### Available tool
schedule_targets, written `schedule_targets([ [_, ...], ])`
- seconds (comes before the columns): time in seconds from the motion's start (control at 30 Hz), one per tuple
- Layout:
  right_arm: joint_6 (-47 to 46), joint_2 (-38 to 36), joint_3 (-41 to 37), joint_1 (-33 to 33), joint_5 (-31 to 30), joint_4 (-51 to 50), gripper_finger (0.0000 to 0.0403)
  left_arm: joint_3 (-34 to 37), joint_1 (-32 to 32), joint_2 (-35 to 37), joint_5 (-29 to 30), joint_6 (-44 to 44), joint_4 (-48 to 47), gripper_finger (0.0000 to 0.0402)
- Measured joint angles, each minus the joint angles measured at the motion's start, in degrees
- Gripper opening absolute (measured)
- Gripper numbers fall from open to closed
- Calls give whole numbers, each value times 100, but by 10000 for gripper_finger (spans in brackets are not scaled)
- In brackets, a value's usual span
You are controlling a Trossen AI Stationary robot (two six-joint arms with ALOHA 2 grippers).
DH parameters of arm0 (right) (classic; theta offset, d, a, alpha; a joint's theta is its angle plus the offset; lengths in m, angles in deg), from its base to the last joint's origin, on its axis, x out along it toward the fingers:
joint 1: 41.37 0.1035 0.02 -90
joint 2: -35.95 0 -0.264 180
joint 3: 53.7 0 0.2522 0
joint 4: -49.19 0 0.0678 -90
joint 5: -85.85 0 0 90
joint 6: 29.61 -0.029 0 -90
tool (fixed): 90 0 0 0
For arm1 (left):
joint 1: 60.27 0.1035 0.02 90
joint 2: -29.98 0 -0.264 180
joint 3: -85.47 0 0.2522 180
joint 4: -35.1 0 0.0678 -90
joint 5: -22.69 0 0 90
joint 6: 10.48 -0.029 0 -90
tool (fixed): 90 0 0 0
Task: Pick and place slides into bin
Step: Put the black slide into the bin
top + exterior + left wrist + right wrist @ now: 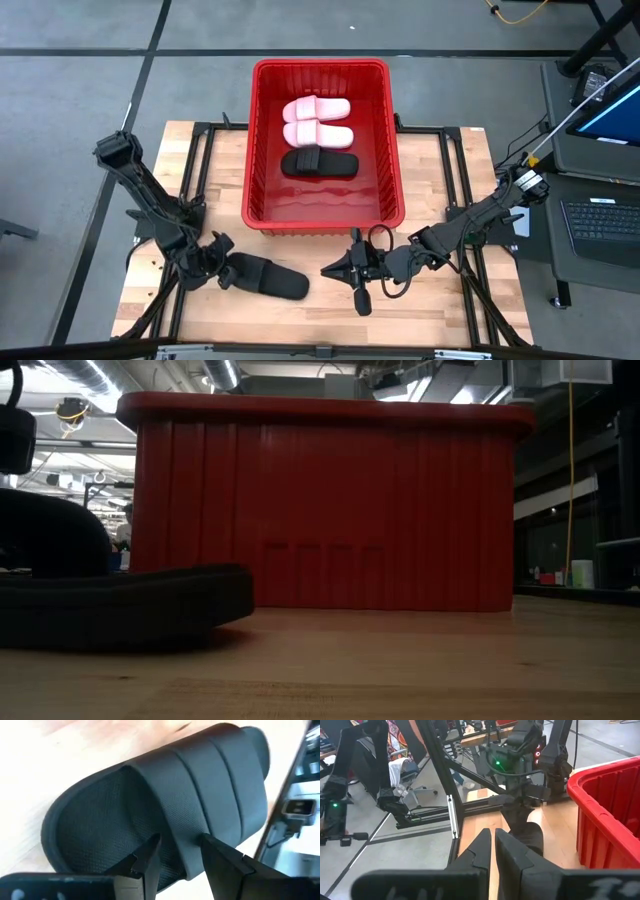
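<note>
At the lower left of the high view the left gripper [222, 272] sits at one end of the last black slide [268, 279], which lies flat on the wooden table [440, 315] in front of the bin. The left wrist view shows its two fingers [145, 860] standing apart with an edge of the wide strap [210, 780] between them, closing in but not clearly clamped. The right gripper [345, 270], lower centre, waits near the bin's front wall with its fingers all but together and nothing in them.

Further up, the red bin [392, 130] holds two pink slides [318, 120] side by side and one black slide [320, 164] below them in the frame.

The slide looks like light, springy foam: it should bend rather than break, and the textured footbed gives some friction. The strap edge seems the best hold, since the sole is broad.

From the low view the bin's tall wall hides its contents, and the near slide is cut off at the left edge
</note>
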Motion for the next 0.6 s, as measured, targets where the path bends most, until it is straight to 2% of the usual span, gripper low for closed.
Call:
schedule_targets([
  [0.13,-4,0,0,0,0,0,28,296,4,-1,81,-69,645,132],
  [0.4,-7,0,0,0,0,-2,28,1178,0,-3,94,-89,2542,132],
  [0.6,-5,0,0,0,0,-2,28,1731,0,-10,236,-562,3754,132],
])
